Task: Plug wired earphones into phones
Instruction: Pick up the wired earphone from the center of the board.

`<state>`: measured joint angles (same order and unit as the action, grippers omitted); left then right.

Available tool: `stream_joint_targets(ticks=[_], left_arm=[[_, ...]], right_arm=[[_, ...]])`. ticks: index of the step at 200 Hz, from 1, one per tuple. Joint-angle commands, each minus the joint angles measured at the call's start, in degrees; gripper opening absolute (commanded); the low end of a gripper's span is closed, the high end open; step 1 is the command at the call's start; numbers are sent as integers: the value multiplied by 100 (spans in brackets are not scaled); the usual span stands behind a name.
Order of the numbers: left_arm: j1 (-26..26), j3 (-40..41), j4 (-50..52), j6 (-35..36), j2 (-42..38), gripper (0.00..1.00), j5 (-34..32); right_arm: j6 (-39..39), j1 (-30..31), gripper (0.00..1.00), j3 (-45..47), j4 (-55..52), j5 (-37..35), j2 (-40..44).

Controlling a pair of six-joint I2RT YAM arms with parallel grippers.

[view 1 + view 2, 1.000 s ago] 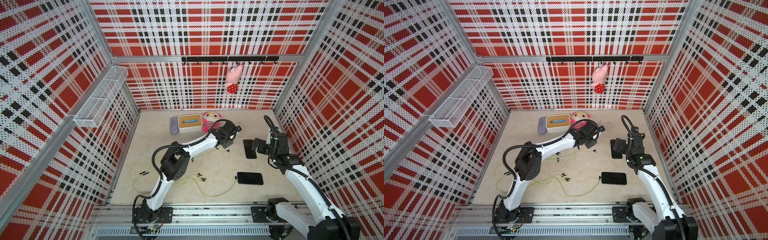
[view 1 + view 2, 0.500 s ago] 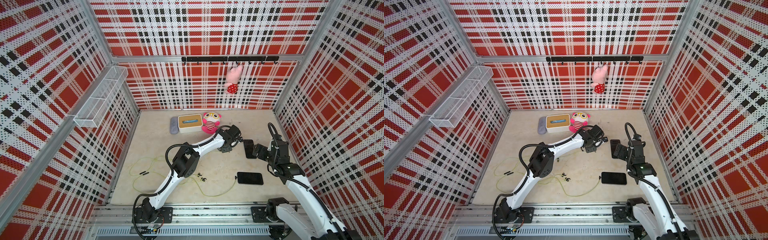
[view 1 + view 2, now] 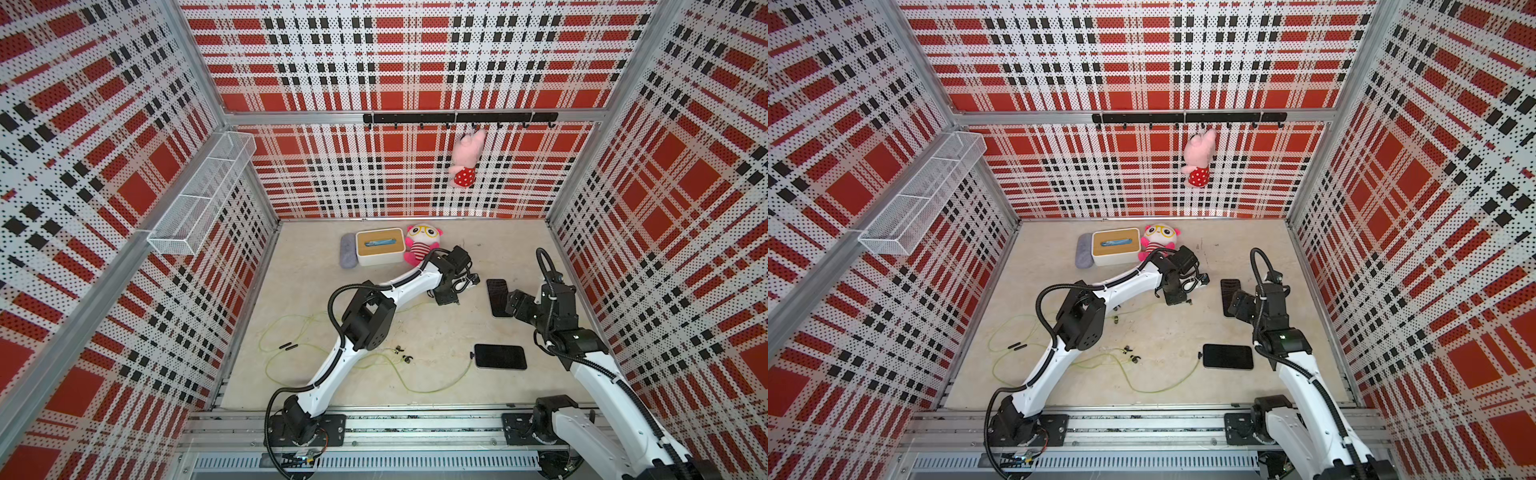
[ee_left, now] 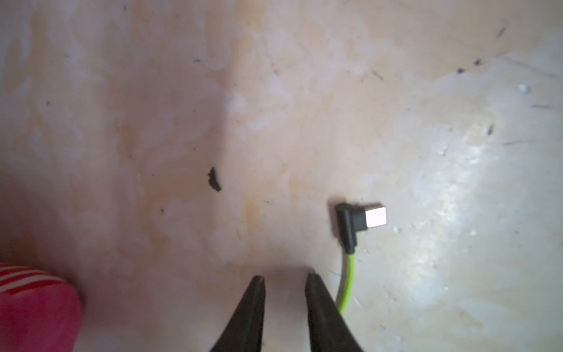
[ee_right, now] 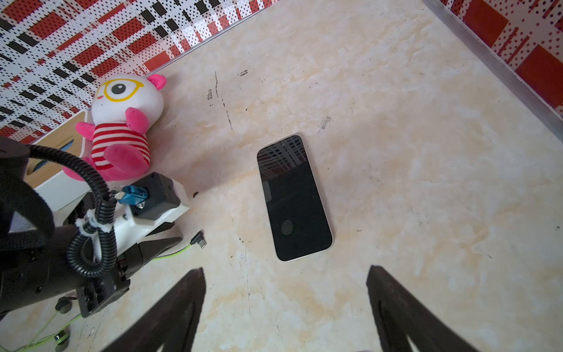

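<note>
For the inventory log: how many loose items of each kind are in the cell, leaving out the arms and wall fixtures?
Phones: 2
Wired earphones: 2
Plush toys: 2
White box with cork top: 1
Grey pouch: 1
Total: 8

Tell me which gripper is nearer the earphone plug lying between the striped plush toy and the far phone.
Left. The left gripper is right beside the plug, jaws slightly apart and empty. The right gripper hovers farther off, by the phone, jaws wide.
</note>
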<state>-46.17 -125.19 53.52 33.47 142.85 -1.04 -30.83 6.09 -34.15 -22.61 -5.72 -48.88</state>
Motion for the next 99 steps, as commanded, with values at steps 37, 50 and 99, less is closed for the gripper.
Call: stream_joint_targets(ticks=[37, 50, 99], left_arm=[[-3, 495, 277, 80, -91, 30, 903], [-1, 606, 240, 101, -206, 31, 1036], [22, 612, 186, 63, -111, 32, 976]], right_arm=[[-42, -16, 86, 153, 201, -73, -59], [-44, -18, 86, 177, 268, -18, -86], [14, -20, 85, 259, 324, -85, -52]])
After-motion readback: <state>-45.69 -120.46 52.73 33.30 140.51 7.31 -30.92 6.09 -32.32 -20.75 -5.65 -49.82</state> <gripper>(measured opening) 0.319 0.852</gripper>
